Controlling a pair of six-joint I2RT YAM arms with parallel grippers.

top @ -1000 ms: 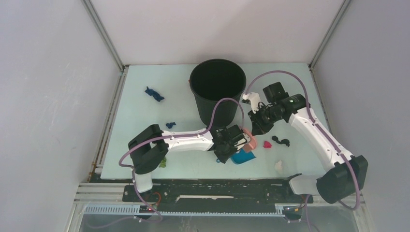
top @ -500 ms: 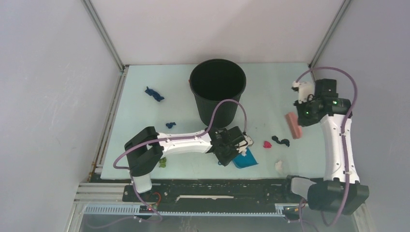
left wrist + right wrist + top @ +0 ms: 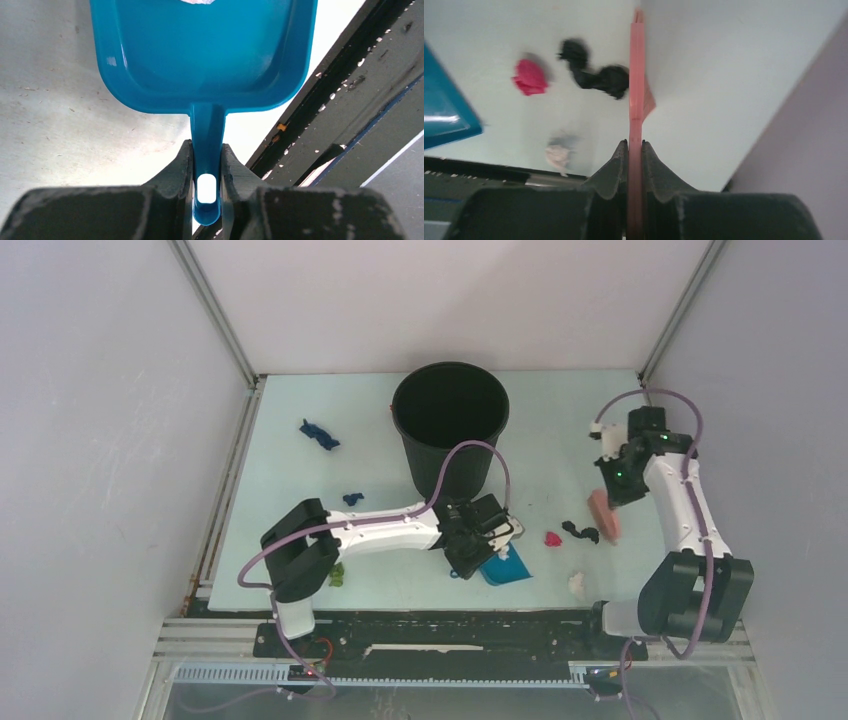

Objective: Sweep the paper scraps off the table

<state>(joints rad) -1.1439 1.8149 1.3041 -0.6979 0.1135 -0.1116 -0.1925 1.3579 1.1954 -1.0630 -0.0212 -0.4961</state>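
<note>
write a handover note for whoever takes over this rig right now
The left gripper has its jaws shut on the blue dustpan by its handle, pan near the front edge of the table.
The right gripper has its jaws shut on the pink brush, just right of the black scrap.
Also loose: red scrap, white scrap, green scrap, dark blue scraps at the left.
Done: both tools gripped. Left: sweep all scraps into the pan; the black bucket looks like the dump spot.

Dustpan glossy blue plastic; brush smooth pink plastic; table matt, scuffed; paper scraps crumpled, seemingly matt.
</note>
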